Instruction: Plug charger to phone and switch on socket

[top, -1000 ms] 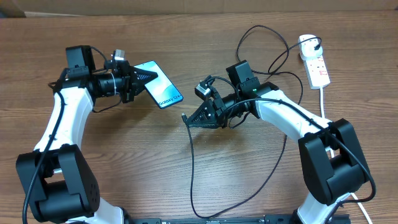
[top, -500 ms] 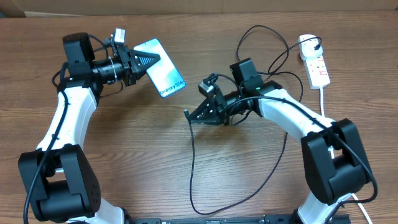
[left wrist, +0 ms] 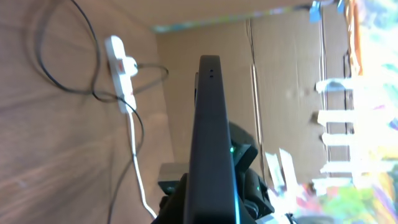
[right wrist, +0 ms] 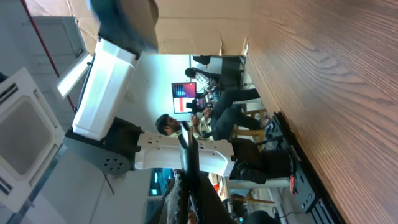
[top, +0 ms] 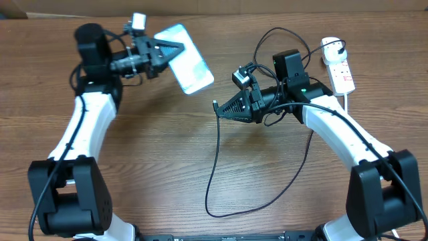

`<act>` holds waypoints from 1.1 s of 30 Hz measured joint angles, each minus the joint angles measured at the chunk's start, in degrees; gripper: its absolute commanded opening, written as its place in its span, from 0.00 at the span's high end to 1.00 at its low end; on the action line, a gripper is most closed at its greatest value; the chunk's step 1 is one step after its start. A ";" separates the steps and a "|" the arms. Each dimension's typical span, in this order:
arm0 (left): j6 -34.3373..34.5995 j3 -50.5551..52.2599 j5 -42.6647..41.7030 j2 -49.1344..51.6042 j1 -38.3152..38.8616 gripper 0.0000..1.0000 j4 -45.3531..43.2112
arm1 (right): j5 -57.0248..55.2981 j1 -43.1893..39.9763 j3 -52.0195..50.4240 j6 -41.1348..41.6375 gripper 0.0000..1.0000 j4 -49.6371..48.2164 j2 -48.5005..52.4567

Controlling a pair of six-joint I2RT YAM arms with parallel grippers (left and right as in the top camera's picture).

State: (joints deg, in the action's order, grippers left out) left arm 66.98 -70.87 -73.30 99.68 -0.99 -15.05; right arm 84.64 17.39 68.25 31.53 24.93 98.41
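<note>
The left fingers (top: 166, 49) are clamping the phone (top: 192, 65) above the table (top: 147, 154), while the right fingers (top: 234, 107) are pinching the charger (top: 215, 157) near its connector tip (top: 215, 104).

The table (top: 154, 161) is brown wood with a fine grain running lengthwise. The phone (top: 189, 59) shows a bright blue-to-white gradient screen. Seen edge-on in the left wrist view, the phone (left wrist: 210, 137) is dark grey to black. The charger (top: 215, 167) is black along its whole visible length. The socket (top: 339, 70) is white with red marks, and its cord (top: 347, 107) is white. The left arm (top: 83, 130) and right arm (top: 338, 130) have white links and black joints. The left gripper (top: 179, 48) and right gripper (top: 221, 110) are black. A small green light (top: 304, 92) shows on the right arm. The cardboard (top: 267, 4) behind the table is light brown.
</note>
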 measured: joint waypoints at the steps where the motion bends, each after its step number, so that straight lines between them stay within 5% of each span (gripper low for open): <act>1: 0.24 0.00 0.00 0.00 0.83 0.96 -0.02 | 0.02 0.00 0.00 0.00 0.96 0.02 -0.22; 33: 0.46 -0.09 -5.38 8.09 2.36 0.96 -0.85 | -10.19 0.72 0.00 -0.04 0.96 4.17 -0.33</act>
State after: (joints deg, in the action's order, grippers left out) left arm 67.44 -70.96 -78.67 107.77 1.37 -15.90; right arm 74.46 18.11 68.25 31.48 29.10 98.08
